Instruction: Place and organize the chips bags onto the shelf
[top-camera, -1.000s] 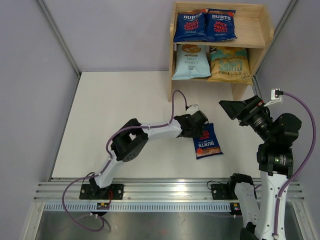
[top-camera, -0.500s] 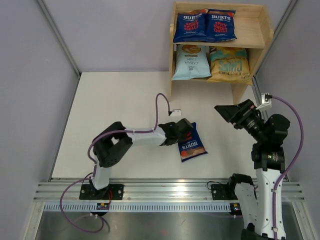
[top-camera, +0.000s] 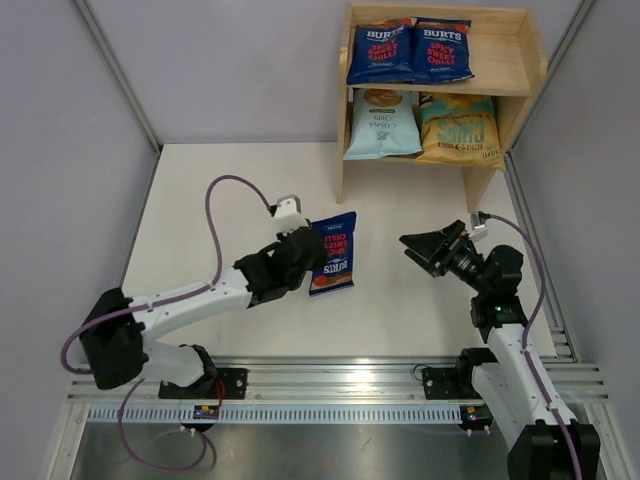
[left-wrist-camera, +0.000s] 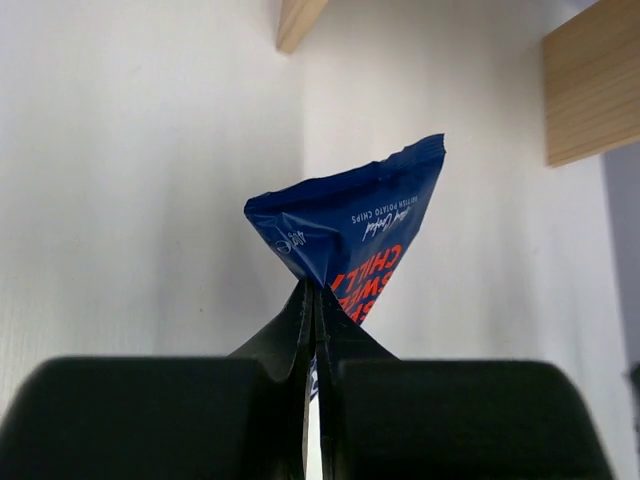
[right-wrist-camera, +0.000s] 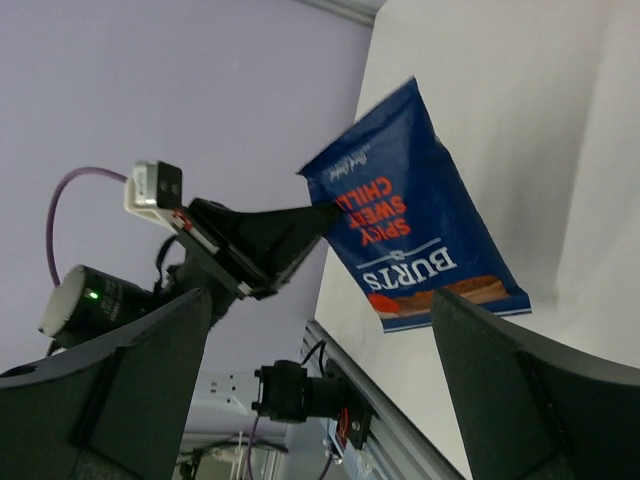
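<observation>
My left gripper (top-camera: 306, 252) is shut on the side edge of a dark blue Burts bag (top-camera: 333, 252) and holds it over the white table, left of the shelf's foot. In the left wrist view the jaws (left-wrist-camera: 318, 292) pinch the bag (left-wrist-camera: 355, 222). My right gripper (top-camera: 422, 250) is open and empty, to the right of the bag and facing it. Its view shows the bag (right-wrist-camera: 415, 225) hanging from the left gripper (right-wrist-camera: 262, 240). The wooden shelf (top-camera: 533, 62) holds two Burts bags (top-camera: 380, 52) (top-camera: 441, 48) on top, and a light blue bag (top-camera: 381, 125) and a yellow-gold bag (top-camera: 460, 130) below.
Grey walls enclose the white table (top-camera: 230, 200) on the left, back and right. A metal rail (top-camera: 330, 375) runs along the near edge. The shelf's top tier has bare wood (top-camera: 500, 55) right of the two bags. The left arm's purple cable (top-camera: 225, 185) loops over the table.
My left arm has swung the Burts bag left and away from the near edge. My right arm has dropped lower and moved left toward the bag.
</observation>
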